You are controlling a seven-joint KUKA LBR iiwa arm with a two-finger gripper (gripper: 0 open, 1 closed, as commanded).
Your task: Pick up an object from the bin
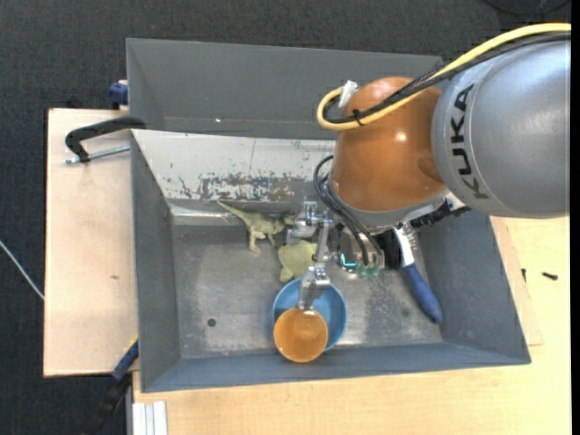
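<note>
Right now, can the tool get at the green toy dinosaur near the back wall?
Probably yes: the green dinosaur lies uncovered near the tool, though the bin's wall stands close behind it.

Pincer [313, 294] hangs just above an orange cup [301, 335] and blue dish [341, 315]

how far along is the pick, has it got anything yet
Done: the arm is down in the bin, gripper low over the blue bowl and orange cup by the front wall. In hand: nothing visibly held. Left: grasp one thing and lift it out; the dinosaur and blue-handled brush lie apart.
</note>
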